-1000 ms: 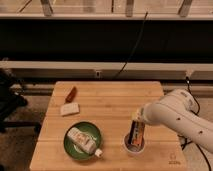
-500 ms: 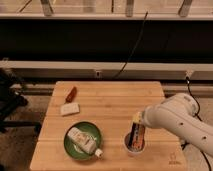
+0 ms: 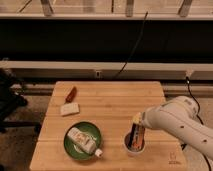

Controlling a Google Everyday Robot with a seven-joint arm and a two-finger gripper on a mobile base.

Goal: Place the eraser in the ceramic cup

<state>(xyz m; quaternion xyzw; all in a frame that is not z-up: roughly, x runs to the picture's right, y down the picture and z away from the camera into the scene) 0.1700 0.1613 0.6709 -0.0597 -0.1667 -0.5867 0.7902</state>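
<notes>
The white ceramic cup stands on the wooden table near its front right. My gripper is right above the cup at the end of the white arm, which reaches in from the right. It is opening around the eraser, a dark block with orange-red markings. The eraser hangs upright, with its lower end inside the cup and its upper part above the rim.
A green plate with a white bottle lying on it sits at the front left. A pale cream block and a small red-brown oblong object lie at the left. A black cable runs behind the table.
The arm has barely moved, but my gripper has begun to open.
</notes>
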